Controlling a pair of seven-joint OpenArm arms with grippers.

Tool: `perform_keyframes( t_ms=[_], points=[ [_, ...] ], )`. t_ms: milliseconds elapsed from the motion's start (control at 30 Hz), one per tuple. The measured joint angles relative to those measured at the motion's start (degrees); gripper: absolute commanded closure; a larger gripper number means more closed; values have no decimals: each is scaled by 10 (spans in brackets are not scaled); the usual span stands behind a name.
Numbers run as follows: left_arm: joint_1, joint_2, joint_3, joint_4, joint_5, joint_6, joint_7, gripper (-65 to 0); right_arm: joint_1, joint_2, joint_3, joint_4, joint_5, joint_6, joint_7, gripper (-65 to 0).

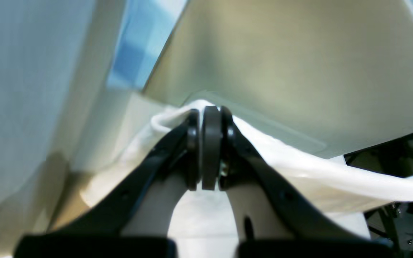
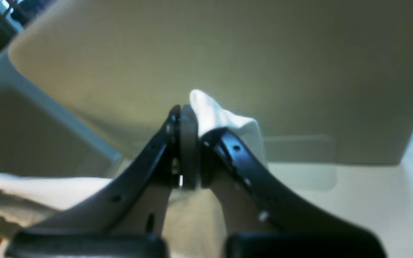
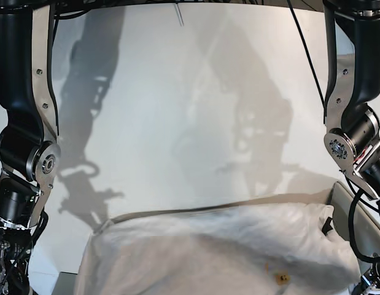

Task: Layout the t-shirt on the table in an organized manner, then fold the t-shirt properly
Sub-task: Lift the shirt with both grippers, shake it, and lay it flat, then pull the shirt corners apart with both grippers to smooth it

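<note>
The white t-shirt (image 3: 208,246) hangs stretched across the bottom of the base view, lifted off the table (image 3: 177,123), with a small orange mark (image 3: 279,278) facing the camera. In the left wrist view my left gripper (image 1: 212,109) is shut on a bunched edge of the t-shirt (image 1: 299,165), which trails off to the right. In the right wrist view my right gripper (image 2: 186,109) is shut on another bunch of the t-shirt (image 2: 221,114), with a tuft poking out past the fingertips. Both grippers are out of the base view.
Both arms (image 3: 24,160) (image 3: 355,135) frame the sides of the base view. A beige-grey panel (image 1: 281,71) (image 2: 228,53) stands close behind each gripper, and its edge (image 3: 340,203) shows at the right. Arm shadows fall across the white tabletop beyond the shirt.
</note>
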Motion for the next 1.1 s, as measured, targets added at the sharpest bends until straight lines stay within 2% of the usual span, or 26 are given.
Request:
perform_keyframes(
  t_ms=[33, 100, 133, 267, 367, 433, 500, 567, 600, 667, 833, 1000, 1100],
  points=[
    [-1, -5, 1, 11, 0, -3, 4, 0, 1, 5, 0, 2, 0, 6, 2, 0],
    [0, -19, 1, 43, 0, -2, 38, 0, -1, 17, 0, 1, 2, 47, -7, 0],
    [2, -22, -2, 63, 1, 0, 49, 0, -3, 21, 0, 0, 2, 56, -10, 0],
    [33, -17, -1, 143, -2, -3, 83, 0, -3, 27, -1, -1, 6, 56, -14, 0],
    [80, -14, 0, 205, -10, -3, 127, 0, -4, 47, 0, 11, 9, 55, -87, 0],
    [119, -13, 2, 251, -13, -4, 131, 0, -26, 57, -1, 79, 41, 52, -153, 0],
    [176, -13, 5, 304, -14, 0, 115, 0, -87, 66, 1, 185, 105, 56, -199, 0],
    [252, -16, 3, 348, -26, -6, 114, 0, -170, 70, 2, 296, 134, 45, -273, 0],
    [293, -14, 2, 358, -31, -1, 118, 0, -218, 69, 2, 336, 152, 19, -296, 0],
    [377, -8, 2, 394, -50, 0, 129, 0, -313, 64, 0, 395, 148, 2, -344, 0],
    [535, -10, 2, 473, -76, -7, 112, 0, -493, 60, 0, 458, 192, 2, -336, 0],
    [678, 35, 3, 503, -71, -5, 121, 0, -641, 60, -1, 506, 246, 2, -340, 0],
    [716, 40, 3, 505, -71, -5, 118, 0, -699, 60, 0, 542, 261, 2, -336, 0]
  ],
)
